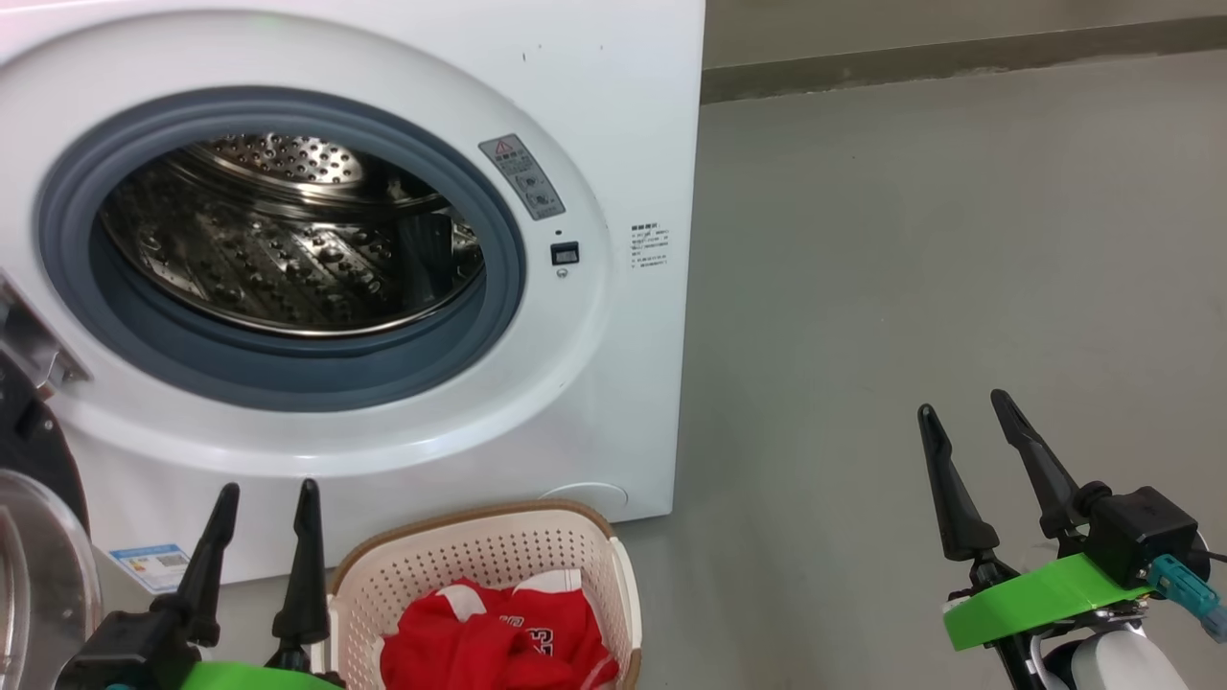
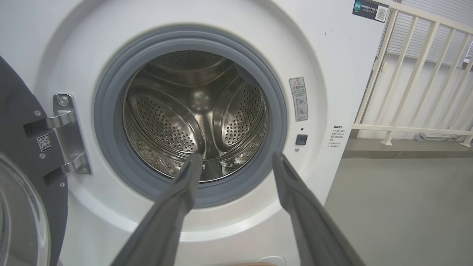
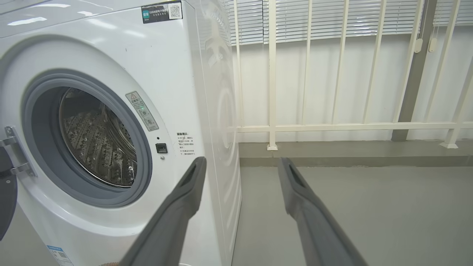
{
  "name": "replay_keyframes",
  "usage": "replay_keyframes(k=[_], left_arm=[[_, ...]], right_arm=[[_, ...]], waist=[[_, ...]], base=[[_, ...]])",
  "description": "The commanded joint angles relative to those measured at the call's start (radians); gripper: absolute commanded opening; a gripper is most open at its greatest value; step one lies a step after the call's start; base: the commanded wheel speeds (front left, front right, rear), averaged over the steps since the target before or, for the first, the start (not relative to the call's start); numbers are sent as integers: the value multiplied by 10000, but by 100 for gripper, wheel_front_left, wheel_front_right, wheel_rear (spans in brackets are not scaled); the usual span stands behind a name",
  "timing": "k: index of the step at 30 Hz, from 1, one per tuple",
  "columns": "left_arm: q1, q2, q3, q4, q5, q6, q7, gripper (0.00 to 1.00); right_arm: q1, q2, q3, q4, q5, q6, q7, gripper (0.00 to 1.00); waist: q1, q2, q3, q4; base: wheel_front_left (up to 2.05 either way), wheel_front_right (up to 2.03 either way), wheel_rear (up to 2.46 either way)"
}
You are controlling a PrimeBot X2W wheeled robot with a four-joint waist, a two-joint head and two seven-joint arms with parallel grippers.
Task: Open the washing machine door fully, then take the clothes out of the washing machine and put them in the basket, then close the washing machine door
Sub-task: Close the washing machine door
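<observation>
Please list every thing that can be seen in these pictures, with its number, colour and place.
washing machine: one, white, front left.
washing machine door: one, black rim, clear glass, swung open at the machine's left.
rubber ring: one, grey, around the opening.
drum: one, perforated steel, no clothes visible inside.
basket: one, cream, brown rim, before the machine.
clothes: red with white, in the basket; count unclear.
railing: one, cream, behind, right of the machine.
floor: grey.
left gripper: dark fingers, open, beside the basket.
right gripper: dark fingers, open, over the floor.
</observation>
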Motion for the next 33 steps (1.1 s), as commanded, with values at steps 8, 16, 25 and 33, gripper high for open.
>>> replay_keyframes(k=[8,16,25,33], left_arm=[[-76,74,257,-314,122,-58,-89,100],[-26,72,174,-294,-66,-61,-89,100],[11,80,196,-197,-72,-62,-89,100],[0,69,156,-113,-48,-62,-89,100]], right_arm=[[-163,-65,263,-213,28,63,-63,100],[-150,-82,277,-146,62,63,-63,100],[-107,-146,331,-85,93,63,-63,100],[-60,-174,347,-73,113,63,-63,100]], waist=[[0,0,-34,-8],[0,0,-82,25],[0,0,-205,112],[0,0,-215,315]], base=[[-189,189,0],[-154,154,0],[-40,40,0],[0,0,0]])
